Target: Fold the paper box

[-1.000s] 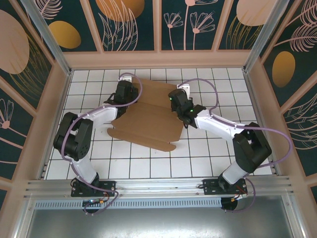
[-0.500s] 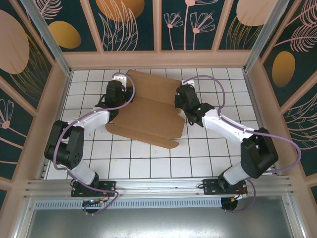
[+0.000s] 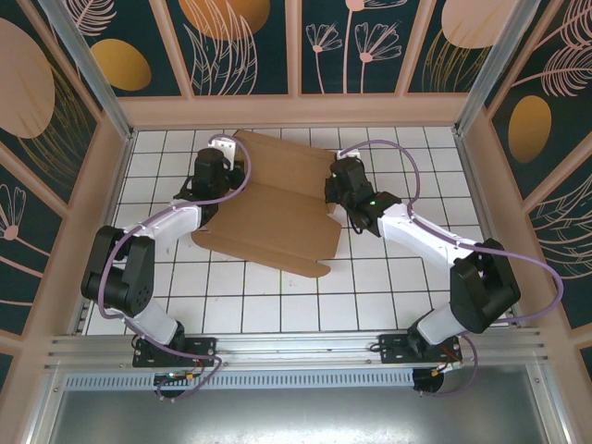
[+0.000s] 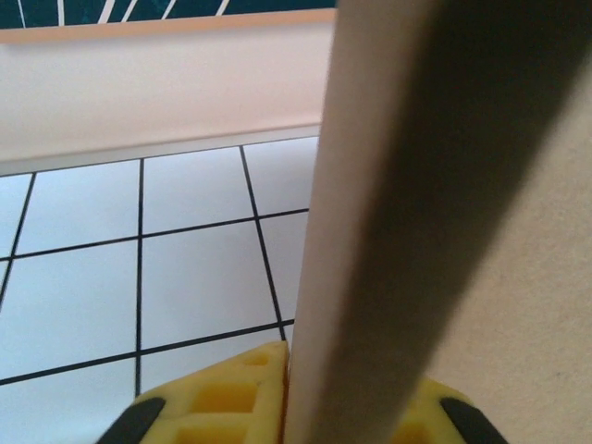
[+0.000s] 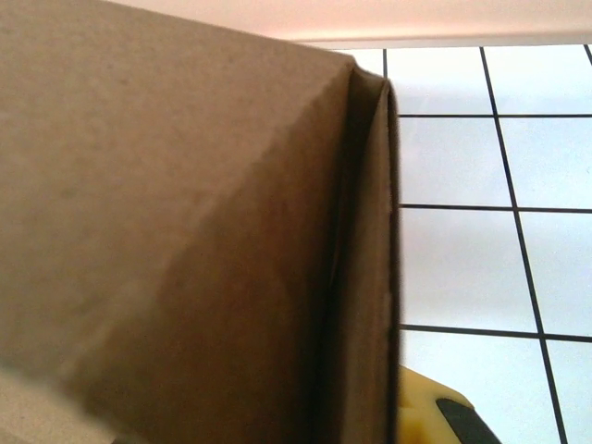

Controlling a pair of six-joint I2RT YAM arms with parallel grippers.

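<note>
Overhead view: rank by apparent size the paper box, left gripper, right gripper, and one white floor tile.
1. paper box, clearly largest.
2. left gripper and right gripper: look alike, so unranked.
3. floor tile, smallest.

- Your left arm [image 3: 171, 220] and right arm [image 3: 418, 233] share one build: white tapered links between bulky black joints.
- A lilac cable [image 3: 118, 245] runs along each arm in loose loops.
- Each arm rises from a small black base [image 3: 165, 350].
- A green light [image 3: 371, 196] glows near your right arm's wrist.
- Your left gripper [image 4: 310, 416] and right gripper [image 5: 375, 416] have yellow fingers [image 4: 227, 407] with black insets; the left one's show moulded hollows.
</note>
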